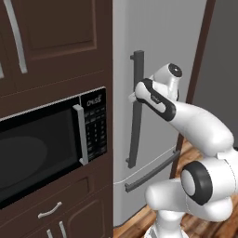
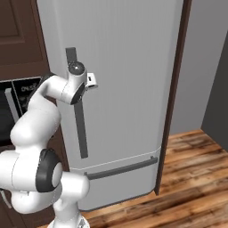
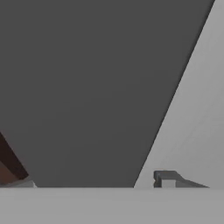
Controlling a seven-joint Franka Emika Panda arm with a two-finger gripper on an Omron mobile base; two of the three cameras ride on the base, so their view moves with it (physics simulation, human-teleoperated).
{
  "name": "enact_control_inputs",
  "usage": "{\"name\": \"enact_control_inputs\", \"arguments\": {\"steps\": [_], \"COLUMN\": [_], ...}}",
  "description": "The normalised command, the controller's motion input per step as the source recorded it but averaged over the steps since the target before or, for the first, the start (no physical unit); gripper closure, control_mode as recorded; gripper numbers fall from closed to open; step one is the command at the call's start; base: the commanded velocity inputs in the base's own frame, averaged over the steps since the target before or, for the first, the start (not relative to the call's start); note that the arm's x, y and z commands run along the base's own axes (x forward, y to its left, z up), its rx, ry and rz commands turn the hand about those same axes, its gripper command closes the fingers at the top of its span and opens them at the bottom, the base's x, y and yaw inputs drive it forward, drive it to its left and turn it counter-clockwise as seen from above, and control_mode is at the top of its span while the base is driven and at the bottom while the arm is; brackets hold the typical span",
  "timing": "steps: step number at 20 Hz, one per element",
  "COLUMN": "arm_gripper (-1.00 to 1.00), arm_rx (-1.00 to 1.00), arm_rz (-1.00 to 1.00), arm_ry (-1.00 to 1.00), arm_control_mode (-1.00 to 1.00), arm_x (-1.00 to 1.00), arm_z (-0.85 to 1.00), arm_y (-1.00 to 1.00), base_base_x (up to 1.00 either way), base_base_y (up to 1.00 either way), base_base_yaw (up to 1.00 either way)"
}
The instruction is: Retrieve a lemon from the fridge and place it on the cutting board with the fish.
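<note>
The tall light-grey fridge [image 1: 153, 46] [image 2: 124, 67] stands with its doors shut. Its dark vertical bar handle [image 1: 136, 116] [image 2: 80, 129] runs down the upper door, and a horizontal bar handle [image 1: 151, 173] [image 2: 120, 169] crosses the bottom drawer. My gripper [image 1: 132, 97] [image 2: 92, 80] sits right at the upper part of the vertical handle, mostly hidden by the wrist, so how its jaws stand is unclear. The hand view holds a light-grey fridge surface [image 3: 197, 131] beside a broad dark grey area. The lemon, the cutting board and the fish are out of view.
A black microwave [image 1: 46, 144] is built into dark brown cabinets [image 1: 56, 32] left of the fridge, with drawers below. A brown panel [image 2: 171, 111] edges the fridge's right side. Wooden floor [image 2: 187, 178] and a grey wall [image 2: 200, 67] lie to the right.
</note>
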Motion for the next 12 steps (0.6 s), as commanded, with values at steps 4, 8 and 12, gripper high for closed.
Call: {"name": "enact_control_inputs", "arguments": {"steps": [4, 8, 12], "arm_gripper": [1.00, 1.00, 1.00], "arm_rx": [0.04, 0.01, 0.01], "arm_rz": [0.07, 0.07, 0.02], "arm_ry": [0.00, -0.01, -0.08], "arm_control_mode": [-1.00, -1.00, -1.00], "arm_x": [0.16, 0.00, -0.63], "arm_z": [-0.18, -0.04, 0.05], "arm_y": [0.02, 0.00, 0.00], "base_base_x": [0.00, 0.00, 0.00], "base_base_y": [0.00, 0.00, 0.00], "base_base_yaw": [0.00, 0.00, 0.00]}}
